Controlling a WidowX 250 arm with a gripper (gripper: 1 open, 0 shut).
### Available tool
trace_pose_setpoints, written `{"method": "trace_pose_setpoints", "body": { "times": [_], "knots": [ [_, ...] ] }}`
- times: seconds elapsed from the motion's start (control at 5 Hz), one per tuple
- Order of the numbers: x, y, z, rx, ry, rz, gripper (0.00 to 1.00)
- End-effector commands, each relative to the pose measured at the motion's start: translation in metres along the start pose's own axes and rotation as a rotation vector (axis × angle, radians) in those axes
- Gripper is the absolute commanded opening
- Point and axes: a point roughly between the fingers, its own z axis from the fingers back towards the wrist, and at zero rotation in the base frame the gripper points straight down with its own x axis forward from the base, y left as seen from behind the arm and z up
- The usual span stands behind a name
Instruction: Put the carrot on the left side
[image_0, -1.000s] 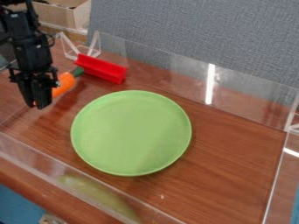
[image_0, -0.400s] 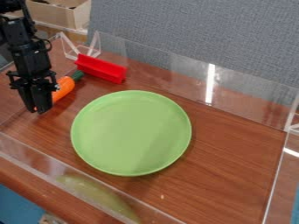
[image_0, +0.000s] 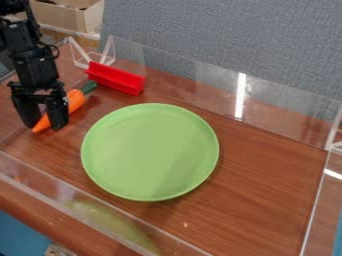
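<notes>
The orange carrot (image_0: 76, 99) lies on the wooden table at the far left, with its dark green tip pointing toward the red block. My gripper (image_0: 44, 120) points down over the carrot's narrow end and is open. Its two black fingers (image_0: 60, 110) stand apart on either side of the carrot, and a bit of orange shows between them. The gripper body hides part of the carrot. The green plate (image_0: 150, 150) lies to the right, apart from the carrot.
A red rectangular block (image_0: 115, 78) sits just behind the carrot near the back wall. Clear acrylic walls (image_0: 241, 95) fence the table on all sides. A cardboard box (image_0: 67, 15) stands behind, outside the fence.
The jaws were shut and now stand apart, and the carrot has stayed on the table. The arm has stayed in place.
</notes>
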Motion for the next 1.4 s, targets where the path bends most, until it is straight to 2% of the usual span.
{"method": "trace_pose_setpoints", "body": {
  "times": [0.0,0.2,0.4,0.6,1.0,1.2],
  "knots": [
    [0.014,-0.002,0.042,0.043,-0.075,-0.011,1.00],
    [0.030,-0.016,0.074,0.049,-0.114,-0.046,1.00],
    [0.039,-0.026,0.090,0.059,-0.130,-0.087,1.00],
    [0.050,-0.023,0.087,0.058,-0.126,-0.092,1.00],
    [0.055,-0.015,0.049,0.065,-0.108,-0.101,1.00],
    [0.057,-0.011,0.035,0.063,-0.111,-0.079,1.00]
  ]
}}
